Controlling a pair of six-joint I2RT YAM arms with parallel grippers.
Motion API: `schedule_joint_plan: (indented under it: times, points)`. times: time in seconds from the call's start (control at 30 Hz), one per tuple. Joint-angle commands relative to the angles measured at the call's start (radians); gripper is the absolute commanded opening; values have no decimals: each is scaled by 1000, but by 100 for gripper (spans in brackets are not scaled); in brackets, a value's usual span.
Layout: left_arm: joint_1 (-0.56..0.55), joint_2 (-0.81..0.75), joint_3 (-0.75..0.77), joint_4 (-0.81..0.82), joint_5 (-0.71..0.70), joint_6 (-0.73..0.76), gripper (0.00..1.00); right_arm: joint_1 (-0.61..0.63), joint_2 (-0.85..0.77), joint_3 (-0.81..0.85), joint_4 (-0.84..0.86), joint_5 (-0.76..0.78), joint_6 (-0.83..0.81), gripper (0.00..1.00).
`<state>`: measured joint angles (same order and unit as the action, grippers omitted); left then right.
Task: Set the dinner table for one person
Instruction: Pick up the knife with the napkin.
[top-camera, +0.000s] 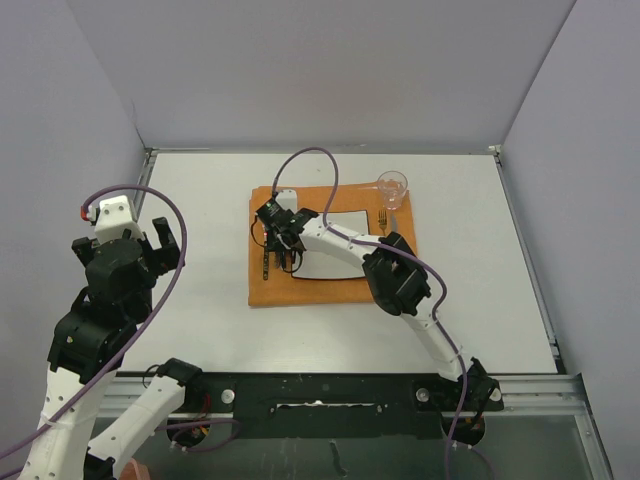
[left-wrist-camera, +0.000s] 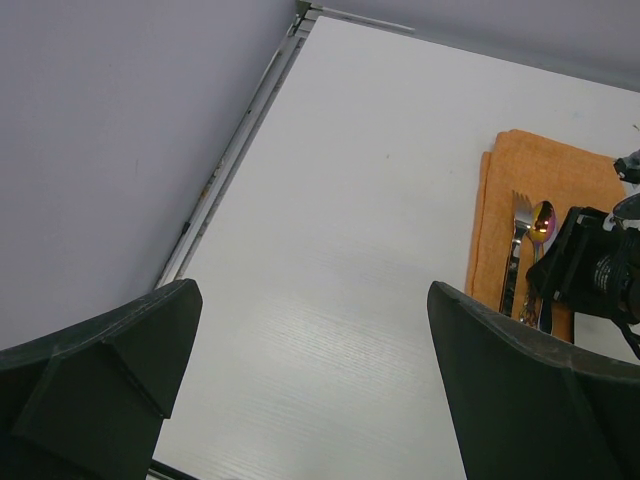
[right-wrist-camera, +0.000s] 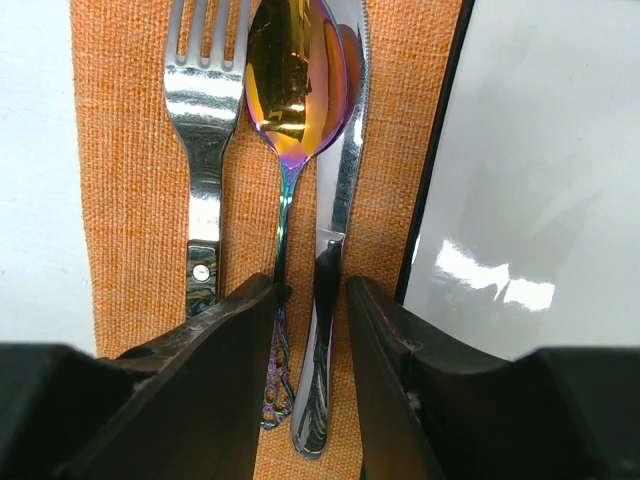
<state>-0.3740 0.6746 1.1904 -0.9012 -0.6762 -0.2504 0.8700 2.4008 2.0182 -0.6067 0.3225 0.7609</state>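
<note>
The dinner table (top-camera: 200, 200) is a wide white top. On it lies an orange mat (top-camera: 275, 290) with a square white plate (top-camera: 340, 245). Along the mat's left strip a fork (right-wrist-camera: 203, 120), an iridescent spoon (right-wrist-camera: 290, 80) and a knife (right-wrist-camera: 345, 170) lie side by side. My right gripper (right-wrist-camera: 312, 300) is low over their handles, its jaws narrowly open. The knife handle lies between them with a gap on the plate side, and the left finger is at the spoon's stem. My left gripper (left-wrist-camera: 310, 370) hangs wide open and empty above bare table (left-wrist-camera: 350, 200), left of the mat.
A clear glass (top-camera: 392, 186) stands at the mat's far right corner, with a small fork (top-camera: 384, 218) just in front of it. Grey walls close the table on three sides. The plate's dark rim (right-wrist-camera: 432, 200) runs close beside the right finger.
</note>
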Motion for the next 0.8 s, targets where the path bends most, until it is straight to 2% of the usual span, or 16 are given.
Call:
schedule_joint_plan:
  times: [0.0,0.53,0.67,0.77]
  points:
    - [-7,7,20,64,-8,5,98,-20,-65,-50,3,45,-6,38]
    - [-14,-3,6,69,-16,11,98,-31,-129,-129,82,73,40,36]
    - [-16,-4,2,73,-17,15,98,-39,-154,-176,144,52,62,36]
    - [-18,-7,1,75,-19,17,98,-39,-135,-144,109,55,65,36]
